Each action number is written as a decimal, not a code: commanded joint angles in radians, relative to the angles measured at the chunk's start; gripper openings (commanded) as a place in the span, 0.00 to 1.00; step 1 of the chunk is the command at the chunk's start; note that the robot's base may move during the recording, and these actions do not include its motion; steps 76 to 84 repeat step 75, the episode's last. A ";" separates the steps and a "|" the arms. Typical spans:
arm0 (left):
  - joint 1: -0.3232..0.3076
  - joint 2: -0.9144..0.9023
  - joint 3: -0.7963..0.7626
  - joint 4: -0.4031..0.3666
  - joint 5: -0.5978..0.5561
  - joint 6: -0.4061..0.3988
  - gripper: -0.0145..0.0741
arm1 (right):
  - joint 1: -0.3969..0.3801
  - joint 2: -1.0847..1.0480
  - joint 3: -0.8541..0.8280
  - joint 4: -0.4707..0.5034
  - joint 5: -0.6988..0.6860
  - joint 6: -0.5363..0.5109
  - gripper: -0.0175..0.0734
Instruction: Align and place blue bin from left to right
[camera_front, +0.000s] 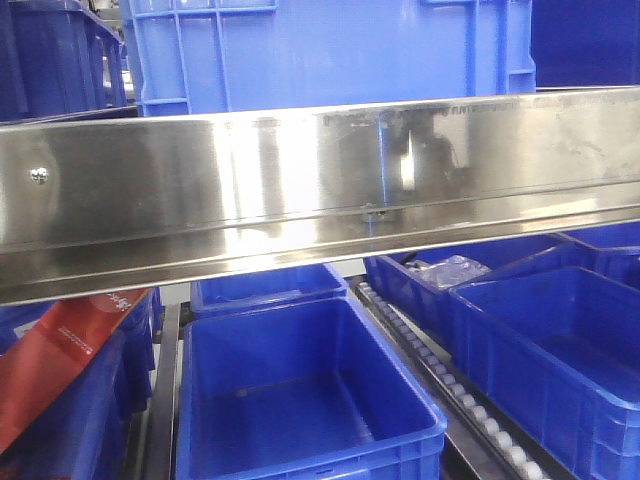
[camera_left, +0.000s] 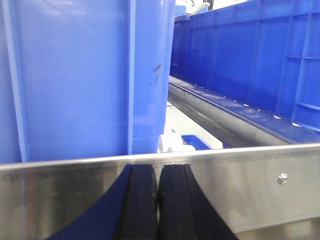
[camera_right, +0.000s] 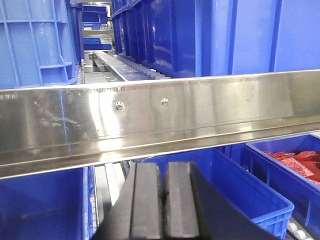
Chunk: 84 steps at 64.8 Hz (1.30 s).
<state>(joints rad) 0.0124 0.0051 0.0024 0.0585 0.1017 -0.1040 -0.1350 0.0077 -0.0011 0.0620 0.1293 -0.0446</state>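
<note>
Red packets (camera_right: 295, 161) show beside the right gripper (camera_right: 162, 200), closed.

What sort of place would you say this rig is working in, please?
Probably a warehouse or factory parts store: flow racks with roller tracks, steel rails, and rows of blue crates, including the lighter blue bin on the upper level.

Front view inventory:
- Light blue bin (camera_front: 330, 50) on the upper shelf: one.
- Darker blue crates on the lower level: at least five; edges crop further ones.
- Stainless shelf rail (camera_front: 320, 190): one.
- Roller tracks (camera_front: 440, 370): one visible.
- Red package (camera_front: 70, 345): one.
</note>
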 joint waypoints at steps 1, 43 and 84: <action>0.005 -0.005 -0.002 -0.006 -0.020 0.001 0.17 | -0.003 -0.008 0.001 -0.006 -0.033 -0.009 0.11; 0.005 -0.005 -0.002 -0.006 -0.020 0.001 0.17 | -0.003 -0.008 0.001 -0.006 -0.033 -0.009 0.11; 0.005 -0.005 -0.002 -0.006 -0.020 0.001 0.17 | -0.003 -0.008 0.001 -0.006 -0.033 -0.009 0.11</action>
